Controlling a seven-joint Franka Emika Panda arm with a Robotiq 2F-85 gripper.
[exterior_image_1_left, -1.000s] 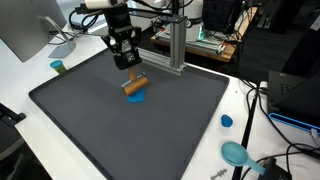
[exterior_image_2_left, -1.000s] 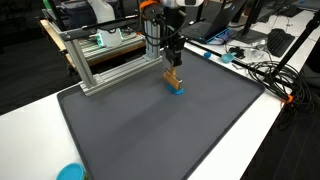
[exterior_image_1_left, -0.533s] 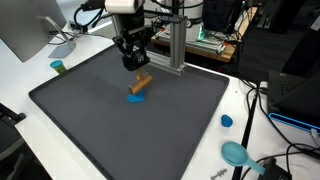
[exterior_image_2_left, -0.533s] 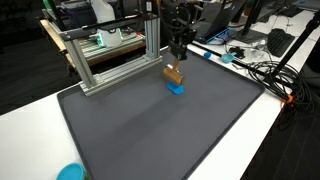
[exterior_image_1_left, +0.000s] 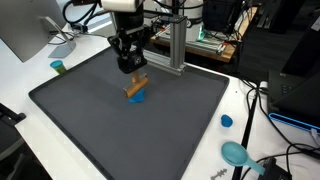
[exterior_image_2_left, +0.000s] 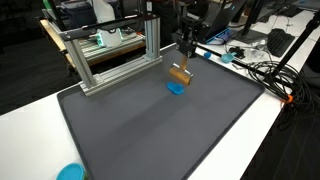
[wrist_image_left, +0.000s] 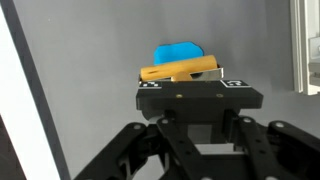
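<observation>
My gripper (exterior_image_1_left: 134, 72) (exterior_image_2_left: 184, 62) is shut on a short wooden roller (exterior_image_1_left: 137, 86) (exterior_image_2_left: 180, 75), which hangs tilted just above the dark grey mat (exterior_image_1_left: 90, 120) (exterior_image_2_left: 140, 130). A flat blue piece (exterior_image_1_left: 137, 98) (exterior_image_2_left: 176, 88) lies on the mat just beside the roller. In the wrist view the wooden roller (wrist_image_left: 182, 70) runs crosswise at my gripper (wrist_image_left: 186, 80), with the blue piece (wrist_image_left: 178, 50) beyond it. The fingertips are hidden behind a black plate with markers.
An aluminium frame (exterior_image_1_left: 175, 45) (exterior_image_2_left: 105, 60) stands at the mat's far edge. On the white table are a small blue cap (exterior_image_1_left: 227, 121), a teal scoop (exterior_image_1_left: 236, 152) (exterior_image_2_left: 70, 172), a green cup (exterior_image_1_left: 58, 67), a monitor and cables (exterior_image_2_left: 265, 70).
The gripper has carried the wooden roller a little up and sideways off the blue piece and turned it. The blue piece has stayed in place on the mat.
</observation>
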